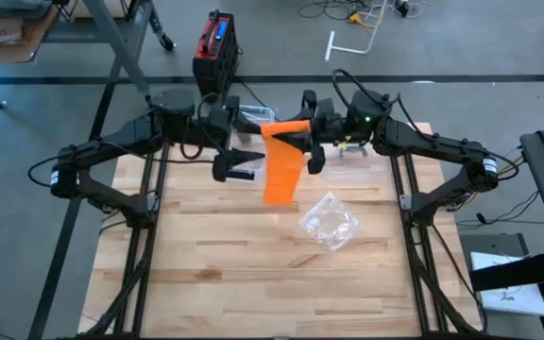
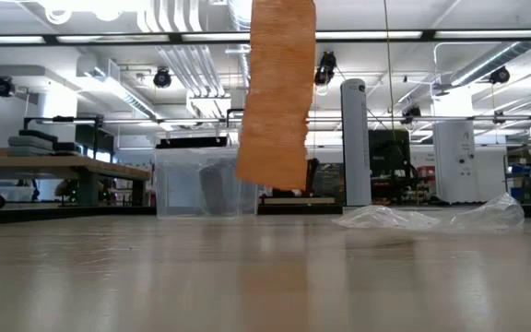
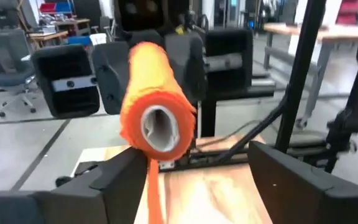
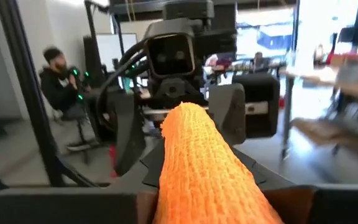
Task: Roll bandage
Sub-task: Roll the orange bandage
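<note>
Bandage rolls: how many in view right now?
1. A single orange bandage roll is held above the table between the two grippers, its loose tail hanging down toward the wood. The clear container at the back could hide more; I cannot tell.

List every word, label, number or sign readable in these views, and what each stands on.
None can be read.
Red box on the floor beyond the table: its blue label is too small to read.
White sheets beside the table: print too small to read.
Bandage roll, plastic bag, clear bin: no text shows.
</note>
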